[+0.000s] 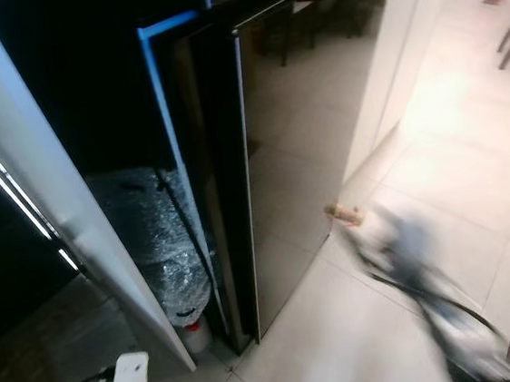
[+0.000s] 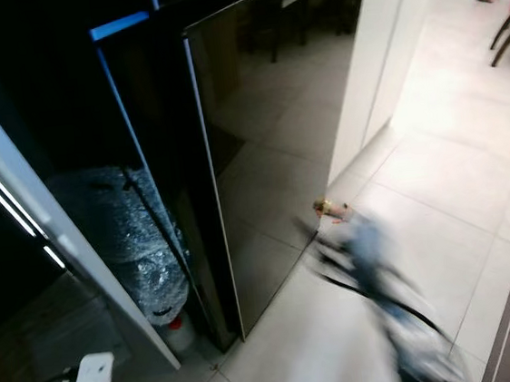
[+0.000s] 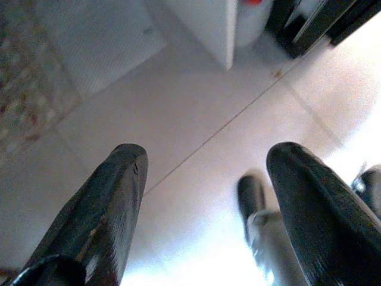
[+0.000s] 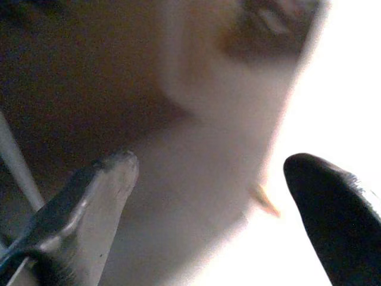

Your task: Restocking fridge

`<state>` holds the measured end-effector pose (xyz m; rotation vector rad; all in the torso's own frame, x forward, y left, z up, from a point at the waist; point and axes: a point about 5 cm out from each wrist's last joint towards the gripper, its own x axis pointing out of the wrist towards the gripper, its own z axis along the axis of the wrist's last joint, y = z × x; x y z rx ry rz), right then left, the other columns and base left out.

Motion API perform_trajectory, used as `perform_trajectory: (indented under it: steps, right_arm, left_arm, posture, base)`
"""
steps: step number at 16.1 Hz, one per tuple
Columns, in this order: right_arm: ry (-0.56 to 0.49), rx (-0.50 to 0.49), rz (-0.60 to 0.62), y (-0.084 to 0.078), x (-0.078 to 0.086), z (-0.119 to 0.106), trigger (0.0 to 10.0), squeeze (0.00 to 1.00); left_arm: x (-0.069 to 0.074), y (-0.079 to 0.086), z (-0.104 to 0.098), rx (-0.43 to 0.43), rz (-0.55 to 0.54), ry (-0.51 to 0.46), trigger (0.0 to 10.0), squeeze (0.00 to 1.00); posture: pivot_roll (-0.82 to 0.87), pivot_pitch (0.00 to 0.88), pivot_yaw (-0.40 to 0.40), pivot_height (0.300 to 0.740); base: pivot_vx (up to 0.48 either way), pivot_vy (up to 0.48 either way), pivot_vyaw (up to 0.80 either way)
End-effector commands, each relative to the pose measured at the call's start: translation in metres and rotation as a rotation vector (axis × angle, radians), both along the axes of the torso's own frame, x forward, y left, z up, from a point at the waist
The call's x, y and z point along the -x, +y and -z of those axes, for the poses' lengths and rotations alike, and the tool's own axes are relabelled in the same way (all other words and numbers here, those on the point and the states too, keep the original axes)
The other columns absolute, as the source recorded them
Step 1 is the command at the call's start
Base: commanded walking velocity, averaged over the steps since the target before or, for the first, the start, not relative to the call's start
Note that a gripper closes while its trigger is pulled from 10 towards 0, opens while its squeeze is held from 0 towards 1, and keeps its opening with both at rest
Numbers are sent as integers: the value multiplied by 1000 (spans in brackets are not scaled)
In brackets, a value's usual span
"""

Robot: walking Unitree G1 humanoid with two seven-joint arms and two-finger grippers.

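While motion-blurred, right gripper (image 4: 208, 179) fingers spread near glossy black fridge door (image 1: 304, 140) | left gripper (image 3: 205, 179) spread above pale floor tiles (image 3: 196, 119) | crinkled bubble-wrapped bundle (image 1: 166, 255) half hidden beside fridge.

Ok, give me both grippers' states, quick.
Left gripper: open, holding nothing, pointing at the floor.
Right gripper: open, holding nothing, blurred, near the fridge door.

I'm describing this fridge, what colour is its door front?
Glossy black fridge door, reflecting the room; clearest in the left eye view.
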<state>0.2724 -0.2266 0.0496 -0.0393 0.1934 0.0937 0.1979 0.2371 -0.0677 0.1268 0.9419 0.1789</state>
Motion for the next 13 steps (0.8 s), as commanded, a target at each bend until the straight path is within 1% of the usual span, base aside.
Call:
perform_trajectory:
  steps: [1,2,3,4,5,6,7,8,9,13]
  right_arm:
    - [36,-20,69,-9,3,8,10000,0]
    - [203,-41,147,-22,23,44,10000,0]
    - [392,-41,191,-25,48,78,10000,0]
    - [524,-35,215,-22,70,99,10000,0]
    - [673,-26,229,-13,96,121,10000,0]
    - [770,-42,258,-7,116,134,10000,0]
    - [832,-47,273,-2,128,141,10000,0]
    - [904,-48,310,4,144,149,10000,0]
    - [891,-75,342,5,143,149,10000,0]
    - [889,-89,352,13,141,151,10000,0]
  left_arm:
    - [-1,-3,0,2,6,1,10000,0]
    - [-2,-3,0,2,10,1,10000,0]
    - [-2,-3,0,3,12,1,10000,0]
    - [-2,-3,0,4,12,1,10000,0]
    - [-2,-3,0,3,13,-2,10000,0]
    - [-3,-3,-1,2,12,-7,10000,0]
    - [-3,-3,-1,1,8,-10,10000,0]
    - [-3,-3,-1,-1,-1,-16,10000,0]
    - [-3,-2,-1,-2,-4,-16,10000,0]
    - [-1,3,-1,-13,11,2,10000,0]
  posture:
    - [-157,0,-19,740]
    - [-163,0,-15,740]
    - [-160,0,-10,740]
    - [-148,0,-3,740]
    - [-143,0,-5,740]
    - [-133,0,-6,740]
    - [-120,0,-7,740]
    - [-99,0,-5,740]
    - [-117,0,7,740]
    - [-138,0,38,740]
  base:
    - [0,0,0]
    - [0,0,0]
    - [0,0,0]
    - [0,0,0]
    - [0,0,0]
    - [0,0,0]
    - [0,0,0]
    - [0,0,0]
    - [0,0,0]
    - [0,0,0]
